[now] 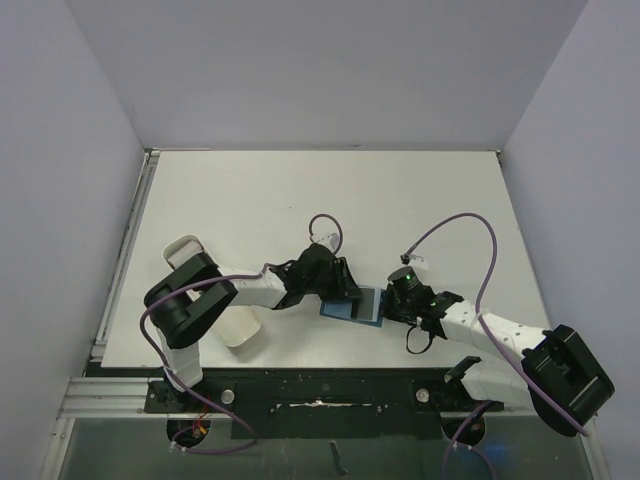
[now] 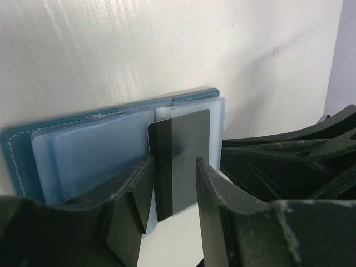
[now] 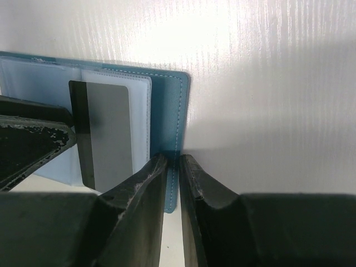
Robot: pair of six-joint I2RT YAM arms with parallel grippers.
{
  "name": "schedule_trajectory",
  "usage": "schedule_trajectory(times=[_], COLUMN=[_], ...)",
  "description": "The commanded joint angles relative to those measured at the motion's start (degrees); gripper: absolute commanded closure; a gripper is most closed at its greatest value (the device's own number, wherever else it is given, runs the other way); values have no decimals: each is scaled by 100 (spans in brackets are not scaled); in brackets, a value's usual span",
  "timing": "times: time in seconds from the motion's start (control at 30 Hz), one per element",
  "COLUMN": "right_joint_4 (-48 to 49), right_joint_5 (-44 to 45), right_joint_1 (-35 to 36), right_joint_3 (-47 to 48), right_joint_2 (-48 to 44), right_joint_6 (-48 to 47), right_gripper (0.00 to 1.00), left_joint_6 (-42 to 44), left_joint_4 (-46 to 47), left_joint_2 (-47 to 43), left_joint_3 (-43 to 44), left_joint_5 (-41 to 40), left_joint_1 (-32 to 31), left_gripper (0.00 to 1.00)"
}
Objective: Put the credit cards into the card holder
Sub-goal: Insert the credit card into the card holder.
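Note:
The teal card holder (image 1: pixel 338 308) lies open on the table between both grippers, its clear sleeves facing up (image 2: pixel 16 150) (image 3: pixel 167 105). One grey credit card (image 2: pixel 186 144) with a dark stripe rests on the right-hand sleeves, its near end about level with the holder's near edge. My left gripper (image 2: pixel 173 161) hovers at the card's striped left edge, its fingers apart on either side of the card, with a gap showing beside the left pad. My right gripper (image 3: pixel 172 158) is shut on the holder's right teal edge near its front corner. In the top view the left gripper (image 1: pixel 345 290) and right gripper (image 1: pixel 392 303) nearly meet.
A white oblong tray (image 1: pixel 243 330) lies under the left arm near the table's front left. The right gripper's black fingers (image 2: pixel 267 161) crowd the space just right of the card. Purple cables (image 1: pixel 470 225) loop above both arms.

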Motion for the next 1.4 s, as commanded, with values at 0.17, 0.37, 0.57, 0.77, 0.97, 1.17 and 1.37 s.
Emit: schedule_trajectory(times=[0.17, 0.37, 0.57, 0.77, 0.97, 1.17, 1.37], right_joint_4=[40, -104, -756, -740, -277, 74, 174], right_joint_5=[-22, -9, 152, 30, -237, -375, -364], right_joint_1=[-13, -13, -10, 31, 32, 32, -2], right_joint_3=[-175, -157, 112, 242, 300, 379, 458], right_joint_2=[26, -96, -761, -1103, -863, -534, -197], right_joint_6=[15, 26, 29, 106, 88, 54, -55], right_gripper=[82, 81, 79, 78, 80, 81, 82], left_joint_6=[-217, -252, -211, -5, -12, -79, -158], left_joint_4=[493, 681, 616, 202, 218, 356, 559], left_joint_2=[162, 130, -85, -393, -573, -560, -438], left_joint_3=[137, 123, 52, 21, -202, -260, -305], left_joint_5=[241, 273, 119, -110, -10, 82, 146], left_joint_1=[-87, -92, -84, -29, 162, 201, 196], left_gripper=[66, 66, 66, 66, 65, 65, 65])
